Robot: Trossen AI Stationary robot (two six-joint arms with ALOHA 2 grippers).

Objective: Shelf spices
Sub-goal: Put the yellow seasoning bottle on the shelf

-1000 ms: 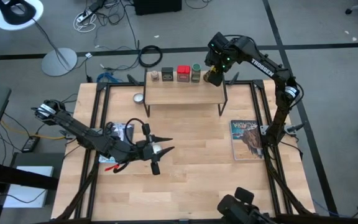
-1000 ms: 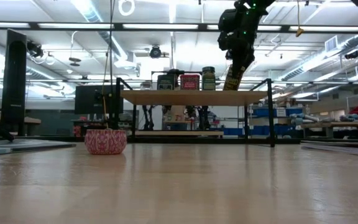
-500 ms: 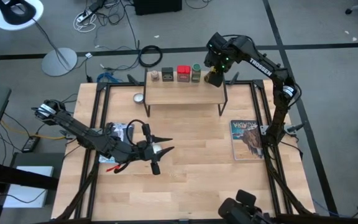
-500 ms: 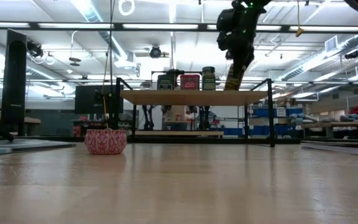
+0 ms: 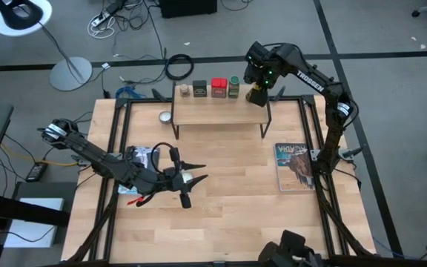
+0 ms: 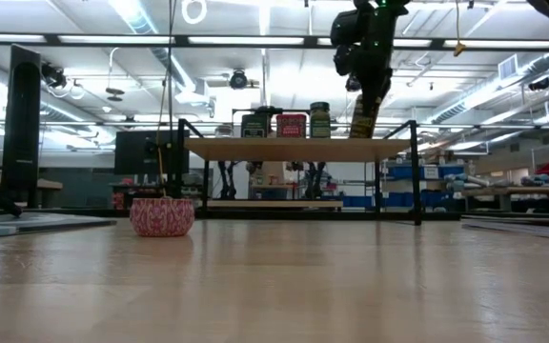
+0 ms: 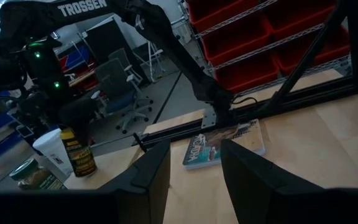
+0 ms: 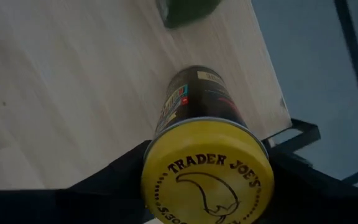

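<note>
The low light-wood shelf (image 5: pixel 221 111) (image 6: pixel 294 149) stands at the table's far side. Along its far edge stand the small brownish jar (image 5: pixel 185 90), the black tin (image 5: pixel 199 88), the red tin (image 5: pixel 218 87) and the green-capped jar (image 5: pixel 233 86) (image 6: pixel 320 119). My right gripper (image 5: pixel 256 81) (image 8: pixel 207 180) is above the shelf's right end, shut on the yellow jar (image 5: pixel 258 95) (image 6: pixel 362 119). My left gripper (image 5: pixel 196 178) (image 7: pixel 194 174) is part open and high over the middle of the table, touching nothing. My right gripper holds the yellow jar by its yellow cap (image 8: pixel 160 180), pinched between the two fingers (image 8: pixel 114 177). It comes from above, pointing down. The jar hangs nearly upright below the fingers, its lower end (image 6: pixel 358 134) at the shelf top's right end; whether it rests there, I cannot tell.
A flat book (image 5: pixel 295 165) (image 7: pixel 222 143) lies at the table's right side. A silver disc (image 5: pixel 166 116) lies left of the shelf, and a flat printed thing (image 5: pixel 143 158) under my left arm. A red-and-white round thing (image 6: pixel 162 216) shows in the low view. The table's near half is bare wood (image 5: pixel 243 215).
My right gripper has carried the yellow jar slightly toward the table's right, over the shelf's right end. The jar has gone from slightly tilted to nearly upright.
</note>
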